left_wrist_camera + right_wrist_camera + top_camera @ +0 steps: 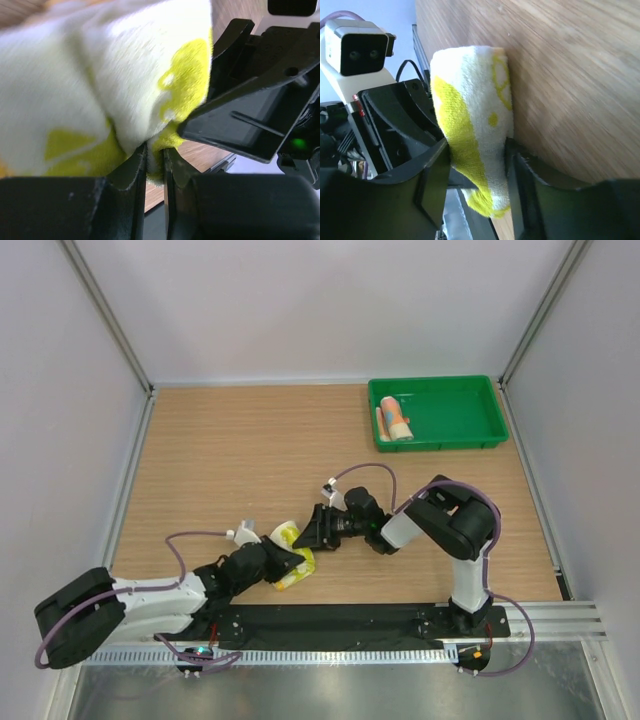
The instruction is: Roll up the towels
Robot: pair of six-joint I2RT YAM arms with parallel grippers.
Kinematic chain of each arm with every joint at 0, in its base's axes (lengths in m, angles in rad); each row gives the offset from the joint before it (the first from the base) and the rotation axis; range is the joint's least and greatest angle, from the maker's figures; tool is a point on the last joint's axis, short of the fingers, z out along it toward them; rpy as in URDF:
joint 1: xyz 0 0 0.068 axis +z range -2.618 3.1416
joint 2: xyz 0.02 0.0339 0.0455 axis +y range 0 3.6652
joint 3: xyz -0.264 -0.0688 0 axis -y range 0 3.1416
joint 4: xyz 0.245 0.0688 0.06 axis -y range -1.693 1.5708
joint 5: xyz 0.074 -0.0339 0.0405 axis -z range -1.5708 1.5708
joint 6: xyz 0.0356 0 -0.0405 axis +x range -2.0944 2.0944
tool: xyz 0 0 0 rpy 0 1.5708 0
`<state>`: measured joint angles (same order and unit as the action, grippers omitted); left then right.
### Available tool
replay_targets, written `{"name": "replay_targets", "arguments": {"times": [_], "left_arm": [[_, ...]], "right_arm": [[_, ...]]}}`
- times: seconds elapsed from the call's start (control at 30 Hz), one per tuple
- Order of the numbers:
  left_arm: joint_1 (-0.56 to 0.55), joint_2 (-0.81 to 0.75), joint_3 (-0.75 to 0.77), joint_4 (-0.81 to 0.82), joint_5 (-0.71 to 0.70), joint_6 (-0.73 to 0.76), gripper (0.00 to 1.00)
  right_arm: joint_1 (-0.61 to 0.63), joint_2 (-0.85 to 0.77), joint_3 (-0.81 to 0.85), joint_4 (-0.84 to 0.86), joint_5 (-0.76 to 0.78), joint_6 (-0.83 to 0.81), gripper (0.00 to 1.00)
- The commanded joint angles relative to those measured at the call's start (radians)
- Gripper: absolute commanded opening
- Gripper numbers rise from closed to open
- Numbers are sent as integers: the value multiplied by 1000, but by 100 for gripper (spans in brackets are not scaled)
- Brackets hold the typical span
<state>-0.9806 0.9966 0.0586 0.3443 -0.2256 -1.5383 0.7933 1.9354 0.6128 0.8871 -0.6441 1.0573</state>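
Note:
The yellow towel point(299, 567) with its white pattern is a short roll near the table's front, left of centre. My left gripper point(284, 562) is shut on a fold at the roll's lower edge point(156, 150), pinching it between both fingers. From the right, my right gripper point(313, 531) straddles the same roll point(475, 110); its jaws are still closing on it point(479, 146). The other towel point(396, 420), rolled with its orange-pink side and some light blue showing, lies in the green tray point(440, 445).
The green tray sits at the back right of the wooden table point(230, 460). A black rail point(330, 618) runs along the near edge under both arm bases. Grey walls enclose the table on three sides.

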Motion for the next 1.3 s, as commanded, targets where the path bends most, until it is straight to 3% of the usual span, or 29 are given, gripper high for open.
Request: {"name": "replay_targets", "arguments": {"times": [0.0, 0.13, 0.23, 0.27, 0.37, 0.57, 0.77, 0.97, 1.27], "left_arm": [[0, 103, -80, -13, 35, 30, 0], [-1, 181, -13, -30, 81, 93, 1], [0, 258, 114, -154, 124, 199, 17], [0, 287, 144, -186, 132, 226, 28], [-1, 312, 233, -266, 158, 297, 42], [-6, 241, 374, -497, 91, 406, 56], [-7, 197, 494, -689, 8, 498, 59], [-24, 157, 491, -728, -64, 501, 57], [-82, 276, 570, -731, -192, 514, 57]], "right_arm": [[47, 2, 62, -80, -8, -94, 50], [55, -15, 88, -198, 27, -157, 31], [57, -45, 122, -368, 93, -210, 20], [57, -73, 146, -428, 118, -267, 16], [55, -139, 180, -633, 225, -360, 11], [53, -265, 194, -956, 510, -459, 7], [55, -371, 203, -1152, 811, -477, 4], [95, -454, 244, -1385, 1074, -399, 1], [294, -241, 442, -1675, 1365, -326, 1]]}}
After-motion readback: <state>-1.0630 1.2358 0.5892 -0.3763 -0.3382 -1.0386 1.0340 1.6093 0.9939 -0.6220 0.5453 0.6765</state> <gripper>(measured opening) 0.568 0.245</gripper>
